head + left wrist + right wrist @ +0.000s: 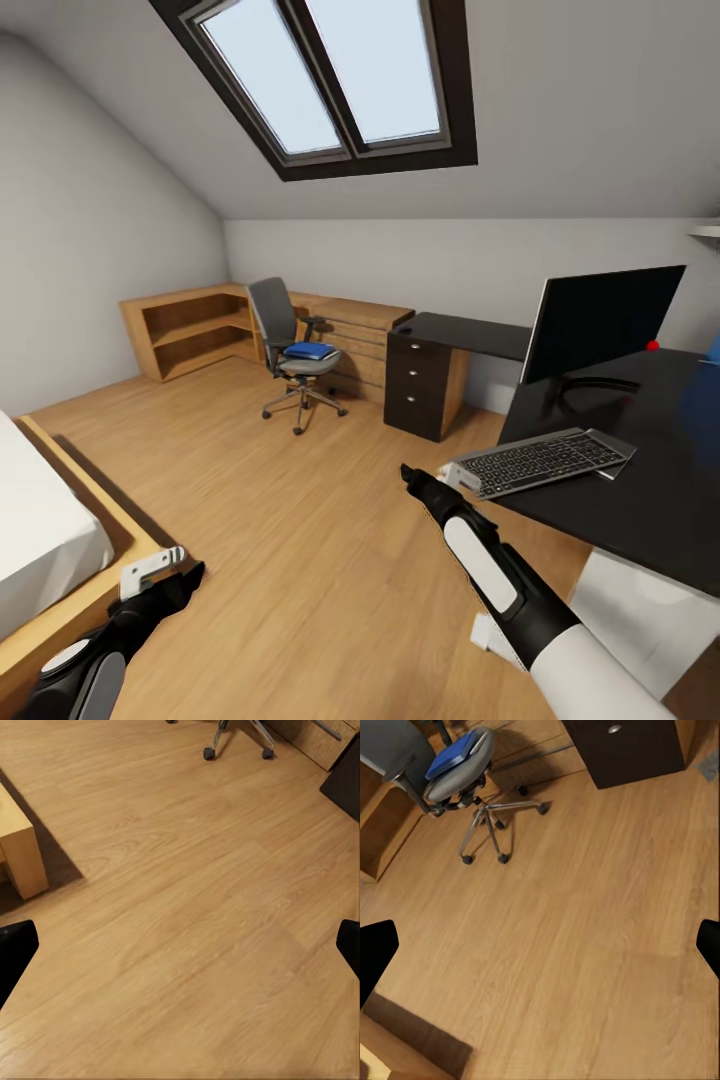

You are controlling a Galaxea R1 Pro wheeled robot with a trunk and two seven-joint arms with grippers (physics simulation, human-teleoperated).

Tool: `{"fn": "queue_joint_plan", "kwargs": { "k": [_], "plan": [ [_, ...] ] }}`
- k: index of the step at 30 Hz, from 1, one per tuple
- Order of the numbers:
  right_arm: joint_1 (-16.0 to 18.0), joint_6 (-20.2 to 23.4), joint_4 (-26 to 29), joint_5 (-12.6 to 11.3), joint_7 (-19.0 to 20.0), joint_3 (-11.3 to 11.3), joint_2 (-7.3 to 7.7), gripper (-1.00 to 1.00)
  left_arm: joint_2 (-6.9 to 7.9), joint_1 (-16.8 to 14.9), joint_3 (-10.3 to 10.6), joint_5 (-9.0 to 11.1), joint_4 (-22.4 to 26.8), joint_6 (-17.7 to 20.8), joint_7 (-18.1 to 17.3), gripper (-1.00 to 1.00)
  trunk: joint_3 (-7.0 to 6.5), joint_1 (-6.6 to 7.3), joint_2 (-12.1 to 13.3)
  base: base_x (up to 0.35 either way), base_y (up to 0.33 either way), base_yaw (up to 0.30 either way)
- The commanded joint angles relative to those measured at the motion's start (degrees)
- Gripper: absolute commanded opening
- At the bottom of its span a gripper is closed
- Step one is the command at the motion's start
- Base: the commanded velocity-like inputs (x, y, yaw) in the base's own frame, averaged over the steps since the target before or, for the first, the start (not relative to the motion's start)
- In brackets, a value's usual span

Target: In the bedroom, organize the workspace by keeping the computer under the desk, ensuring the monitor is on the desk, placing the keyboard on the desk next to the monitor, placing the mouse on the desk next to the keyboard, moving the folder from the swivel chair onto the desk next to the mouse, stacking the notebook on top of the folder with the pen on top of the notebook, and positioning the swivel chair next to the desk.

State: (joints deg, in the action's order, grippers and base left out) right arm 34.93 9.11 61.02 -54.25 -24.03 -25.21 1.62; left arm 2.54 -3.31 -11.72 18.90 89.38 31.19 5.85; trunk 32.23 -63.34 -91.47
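1. Left claw (160, 572): spread wide and empty, arm held low near the bed (50, 560).
2. Folder (309, 350) lies on the swivel chair (290, 345), well apart from the table (640, 480); judged step: fetching it.
3. Next move: drive to the chair.
4. Right claw (425, 485): spread, empty, arm extended beside the keyboard (545, 460).

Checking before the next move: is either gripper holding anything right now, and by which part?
Nothing is held. The left gripper and right gripper are both open, with only wooden floor between their fingertips.
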Motion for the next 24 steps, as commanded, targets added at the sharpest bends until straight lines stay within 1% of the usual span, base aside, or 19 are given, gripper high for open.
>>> {"fn": "queue_joint_plan", "kwargs": {
  "k": [1, 4, 5, 6, 10, 13, 14, 21, 24],
  "plan": [
    [0.05, -0.17, 0.42, -0.28, -0.89, -0.18, 0.32, 1.00, 0.01, -0.03, 0.03, 0.61, 0.10, 0.29, 0.48, 1.00, 0.06, 0.00, -0.03, 0.000, -0.246, 0.000],
    [0.05, -1.42, 1.15, -0.32, -2.50, -0.18, 1.12, 1.00, 0.01, -0.03, 0.03, 0.61, 0.09, 0.29, 0.48, 1.00, 0.06, 0.00, -0.03, 0.000, -0.267, 0.000],
    [0.05, -2.54, 1.51, -0.39, -3.49, -0.19, 1.66, 1.00, 0.01, -0.03, 0.03, 0.61, 0.09, 0.27, 0.48, 1.00, 0.06, 0.00, -0.03, 0.000, -0.287, 0.000],
    [0.05, -5.02, 1.96, -0.58, -4.88, -0.17, 2.87, 1.00, -0.01, -0.03, 0.03, 0.61, 0.04, 0.28, 0.48, 1.00, 0.06, 0.00, -0.03, 0.000, -0.301, 0.000],
    [0.05, -6.06, 2.10, -0.78, -5.32, 0.04, 4.02, 1.00, 0.00, -0.03, 0.06, 0.61, -0.02, 0.28, 0.48, 1.00, 0.06, 0.00, -0.03, 0.000, -0.298, 0.000],
    [0.05, -6.30, 2.14, -0.86, -5.43, 0.56, 4.44, 1.00, -0.01, -0.03, 0.09, 0.61, -0.05, 0.28, 0.48, 1.00, 0.06, 0.00, -0.03, 0.000, -0.273, 0.000],
    [0.05, -6.47, 2.16, -0.91, -5.54, 1.92, 4.74, 1.00, -0.05, -0.03, 0.11, 0.61, -0.13, 0.28, 0.50, 1.00, 0.06, 0.00, -0.03, 0.000, -0.098, 0.000],
    [0.05, -6.54, 2.17, -0.94, -5.58, 2.81, 4.99, 1.00, -0.07, -0.03, 0.12, 0.61, -0.17, 0.28, 0.49, 1.00, 0.06, 0.00, -0.03, 0.000, -0.042, 0.000],
    [0.05, -6.52, 2.18, -0.94, -5.62, 3.86, 5.10, 1.00, -0.07, -0.03, 0.12, 0.61, -0.17, 0.28, 0.48, 1.00, 0.06, 0.00, -0.03, 0.000, -0.006, 0.000]
  ]
}}
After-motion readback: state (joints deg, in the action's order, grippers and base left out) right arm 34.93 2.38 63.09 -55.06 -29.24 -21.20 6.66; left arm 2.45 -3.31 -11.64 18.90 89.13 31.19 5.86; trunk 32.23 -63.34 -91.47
